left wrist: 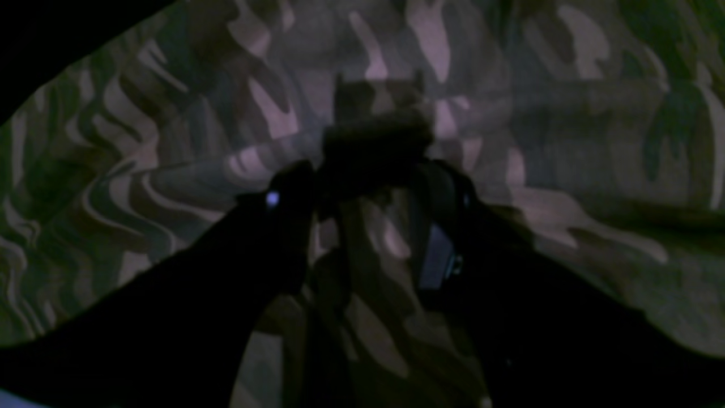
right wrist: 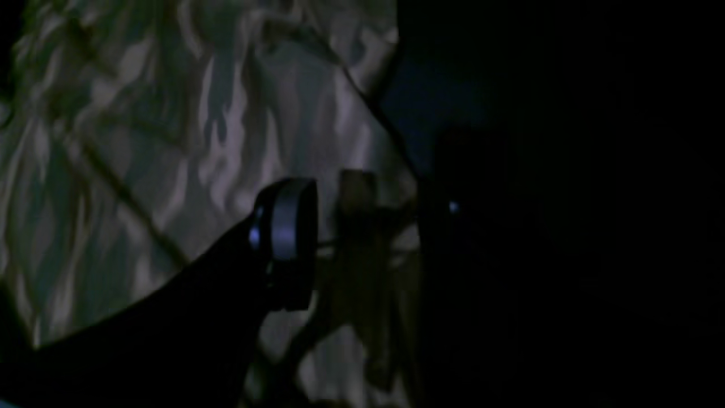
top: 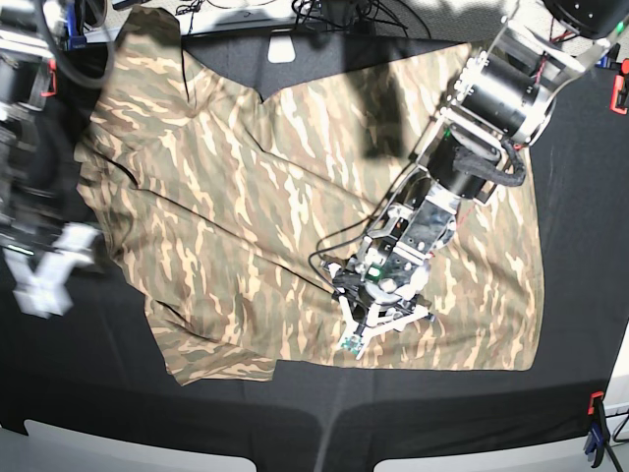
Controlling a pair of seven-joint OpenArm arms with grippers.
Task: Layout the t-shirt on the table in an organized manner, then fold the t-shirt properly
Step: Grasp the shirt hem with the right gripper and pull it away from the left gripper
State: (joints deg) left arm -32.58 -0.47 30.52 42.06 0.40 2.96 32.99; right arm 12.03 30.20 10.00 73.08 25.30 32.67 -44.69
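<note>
The camouflage t-shirt [top: 246,197] lies spread on the black table [top: 295,403], collar toward the far side, with some creases on its left part. My left gripper [top: 366,329] reaches down onto the shirt's lower middle, near the hem. In the left wrist view the left gripper [left wrist: 368,192] has its fingers apart, with camouflage cloth [left wrist: 374,294] running between them. My right gripper [top: 49,270] is blurred at the shirt's left edge. In the right wrist view the right gripper [right wrist: 362,226] is open over the shirt's edge [right wrist: 226,141], gripping nothing.
An orange clamp [top: 619,93] and a blue clamp [top: 593,433] hold the black cloth at the right edge. Cables and a white object [top: 283,47] lie beyond the shirt's collar. The table's pale front edge [top: 147,447] runs along the bottom.
</note>
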